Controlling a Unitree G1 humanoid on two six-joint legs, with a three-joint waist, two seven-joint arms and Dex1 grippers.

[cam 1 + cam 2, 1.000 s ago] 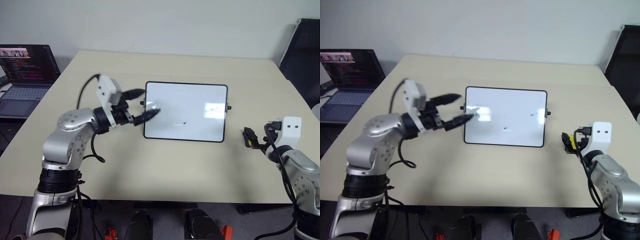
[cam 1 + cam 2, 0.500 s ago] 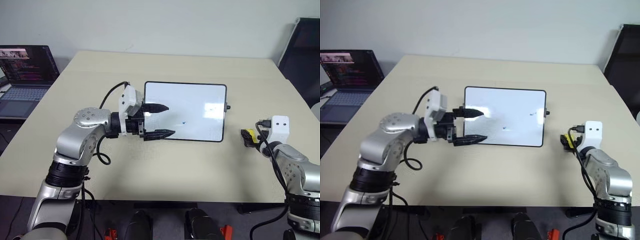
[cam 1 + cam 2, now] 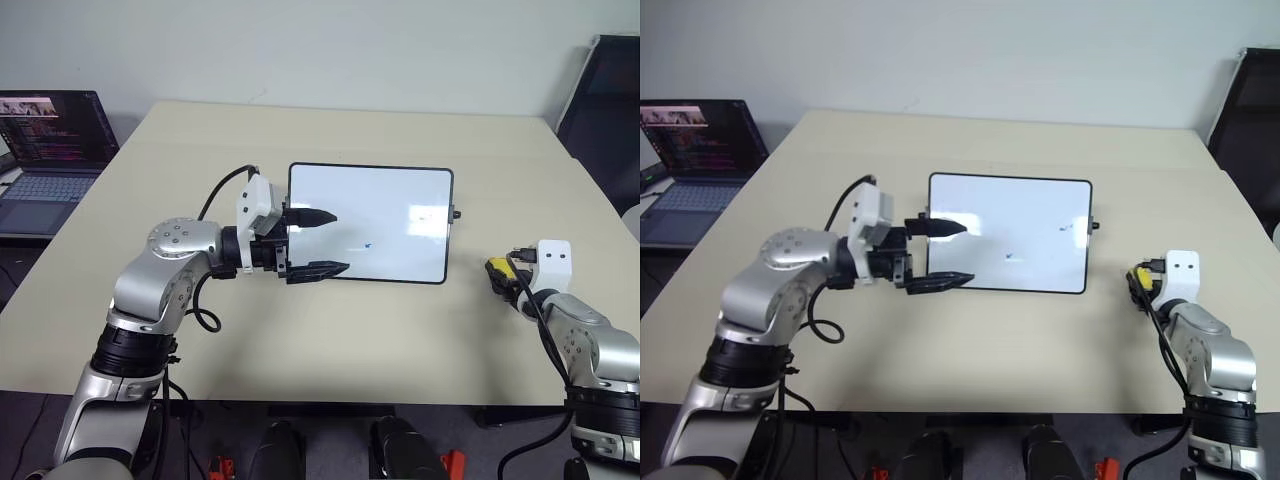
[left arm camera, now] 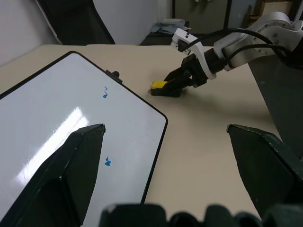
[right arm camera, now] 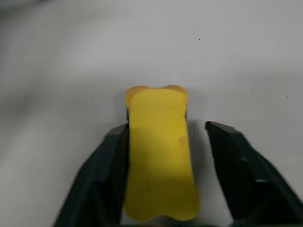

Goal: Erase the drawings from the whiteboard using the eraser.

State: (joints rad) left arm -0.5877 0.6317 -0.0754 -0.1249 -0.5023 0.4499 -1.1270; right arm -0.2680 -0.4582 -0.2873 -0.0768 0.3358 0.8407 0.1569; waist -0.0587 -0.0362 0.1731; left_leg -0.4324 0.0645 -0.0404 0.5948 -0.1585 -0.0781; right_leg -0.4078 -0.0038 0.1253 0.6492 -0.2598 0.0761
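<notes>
While on table (image 5: pixel 236 56), eraser (image 5: pixel 158 161) in tool (image 5: pixel 165 130)

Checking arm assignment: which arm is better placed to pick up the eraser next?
Right. The right gripper already straddles the eraser on the table, one finger touching it, a gap at the other. The left gripper is open over the whiteboard's left edge.

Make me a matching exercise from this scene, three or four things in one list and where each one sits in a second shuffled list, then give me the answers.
Things:
1. eraser
2. whiteboard
3. laptop
4. left gripper

Places:
A. over the whiteboard's left edge
B. middle of the table
C. between the right gripper jaws
D. off the table's left side

Pairs: 1-C, 2-B, 3-D, 4-A
</notes>
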